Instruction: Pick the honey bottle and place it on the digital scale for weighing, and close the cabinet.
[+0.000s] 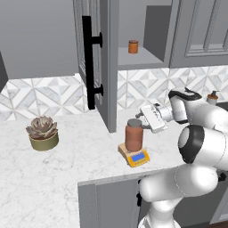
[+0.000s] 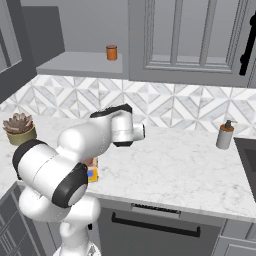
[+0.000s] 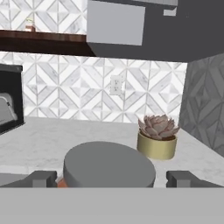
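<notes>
Standing on the digital scale point(image 1: 135, 156) near the white marble counter's point(image 1: 53, 178) front edge, the honey bottle point(image 1: 133, 135) sits right of the cabinet's point(image 1: 95, 58) open door. Hand view: the gripper's point(image 3: 111, 179) fingers, spread, flank the bottle's lid; the succulent pot point(image 3: 157, 137) lies beyond.

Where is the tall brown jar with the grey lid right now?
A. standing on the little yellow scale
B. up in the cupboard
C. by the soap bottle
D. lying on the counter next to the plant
A: the tall reddish-brown jar with a grey round lid stands upright on the small flat yellow-orange scale with a blue display.
</notes>
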{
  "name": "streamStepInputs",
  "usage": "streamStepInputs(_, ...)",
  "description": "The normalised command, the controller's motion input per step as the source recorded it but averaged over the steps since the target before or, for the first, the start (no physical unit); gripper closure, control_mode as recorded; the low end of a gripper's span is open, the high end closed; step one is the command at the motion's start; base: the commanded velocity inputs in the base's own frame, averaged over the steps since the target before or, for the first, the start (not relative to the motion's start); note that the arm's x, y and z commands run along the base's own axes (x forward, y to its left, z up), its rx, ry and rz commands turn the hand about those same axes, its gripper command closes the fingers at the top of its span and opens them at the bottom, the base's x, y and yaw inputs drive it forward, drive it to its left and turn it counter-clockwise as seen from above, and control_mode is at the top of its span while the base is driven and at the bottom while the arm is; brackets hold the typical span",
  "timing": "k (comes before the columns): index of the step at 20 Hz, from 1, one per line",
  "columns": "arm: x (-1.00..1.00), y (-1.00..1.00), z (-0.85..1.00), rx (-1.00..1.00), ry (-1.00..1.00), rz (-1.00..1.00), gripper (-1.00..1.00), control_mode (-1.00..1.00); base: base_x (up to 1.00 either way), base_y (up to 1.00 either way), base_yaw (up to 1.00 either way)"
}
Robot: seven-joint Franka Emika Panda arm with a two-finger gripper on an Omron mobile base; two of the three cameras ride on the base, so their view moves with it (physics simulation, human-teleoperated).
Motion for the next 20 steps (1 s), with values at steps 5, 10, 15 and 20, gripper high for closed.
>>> streamStepInputs(5,-0.01,-0.07,0.00,0.01,-0.04,0.00,-1.00,-1.00,0.00,0.00,0.00)
streamStepInputs(10,0.00,-0.04,0.00,0.00,-0.04,0.00,-1.00,-1.00,0.00,0.00,0.00)
streamStepInputs(15,0.00,-0.02,0.00,0.00,-0.03,0.00,-1.00,-1.00,0.00,0.00,0.00)
streamStepInputs(20,0.00,-0.18,0.00,0.00,0.00,0.00,-1.00,-1.00,0.00,0.00,0.00)
